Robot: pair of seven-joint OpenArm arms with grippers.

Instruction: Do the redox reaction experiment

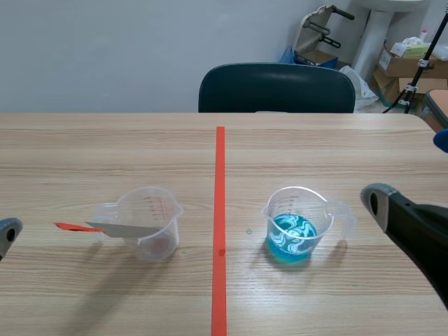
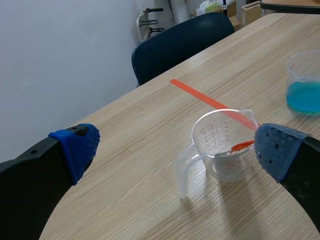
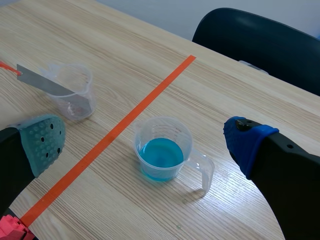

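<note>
Light wood-grain table (image 1: 105,147), matte. Orange-red tape line (image 1: 220,210) runs down the middle of the scene view, dark chair (image 1: 276,87) behind at top centre against a pale wall.

Left cup (image 1: 147,220): left of centre, clear plastic measuring cup with printed scale and spout, upright, handle toward the frame's left. A metal strip (image 1: 119,229), flat, thin and grey with a red end, lies in it. It leans over the rim, long axis roughly left-right, red end sticking out toward the left edge.

Right cup (image 1: 295,224): right of centre, same clear plastic, upright, holds blue liquid (image 1: 292,236) low in the bottom. Handle points toward the frame's right.

Left gripper (image 2: 177,150): fingers wide apart, holding nothing. The left cup is ahead of and between them, not touching. Only a pad tip shows at the scene's lower left edge.

Right gripper (image 3: 145,142): fingers wide apart, nothing held. The right cup is ahead of and between them, clear of both pads.

Key relation, as I judge it: the strip's free end points at the left arm, which is the nearer one, and its long axis lies along that approach. The right cup's handle faces the right arm. The strip likely goes into the blue liquid.
</note>
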